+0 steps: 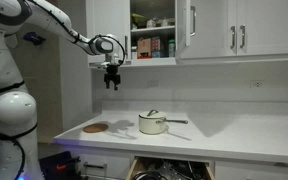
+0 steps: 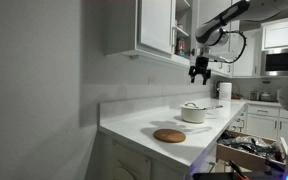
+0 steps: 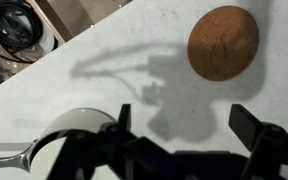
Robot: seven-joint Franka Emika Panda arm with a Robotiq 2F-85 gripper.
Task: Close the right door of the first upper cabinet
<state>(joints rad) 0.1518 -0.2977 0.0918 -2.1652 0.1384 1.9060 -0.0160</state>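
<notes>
Dim, low-resolution views; overhead light casts a sharp shadow on the countertop.

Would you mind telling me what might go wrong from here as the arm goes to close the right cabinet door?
1. The gripper hangs open below the cabinet's left side; crossing to the right door, it may brush the jars on the shelf.
2. Being open, it could snag the door's handle.
3. Dipping low, it could knock the pot beneath.
</notes>
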